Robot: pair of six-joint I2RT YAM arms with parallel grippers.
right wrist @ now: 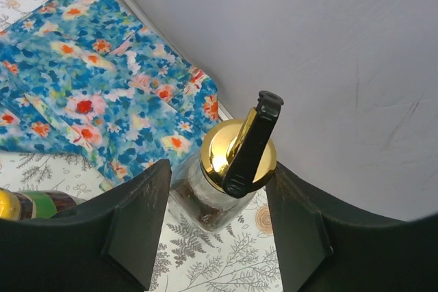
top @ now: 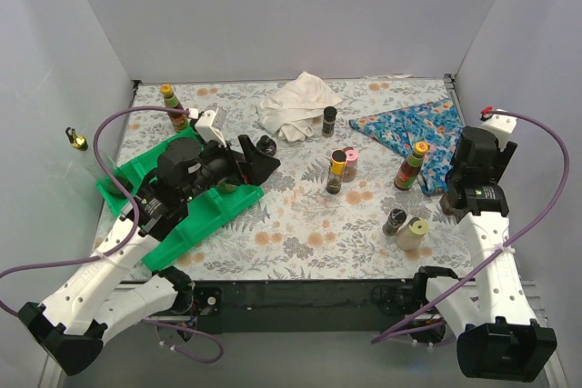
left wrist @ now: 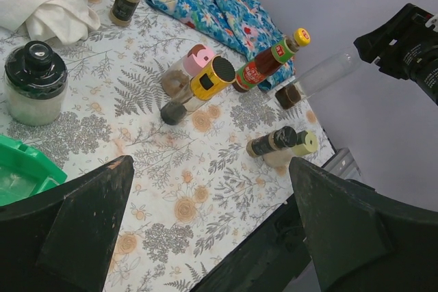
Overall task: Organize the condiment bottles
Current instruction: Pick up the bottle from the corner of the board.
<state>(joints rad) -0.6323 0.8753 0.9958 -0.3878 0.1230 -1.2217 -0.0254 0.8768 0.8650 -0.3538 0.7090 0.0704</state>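
My right gripper (right wrist: 217, 172) is part open by a gold-capped jar (right wrist: 213, 147) at the 3 o'clock edge of the table (top: 300, 243), beside the blue cloth (right wrist: 82, 94). My left gripper (left wrist: 205, 227) gapes wide over the green tray (top: 195, 224) at 9 o'clock. The other bottles (top: 338, 170) stand around the centre.

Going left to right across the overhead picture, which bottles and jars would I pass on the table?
Back-left sauce bottle → round black-lidded jar → slim black-capped bottle → yellow-lidded jar → red sauce bottle. There's also a pink-lidded jar just right of the yellow-lidded one, and a black-capped jar and a pale yellow-lidded jar at the front right.
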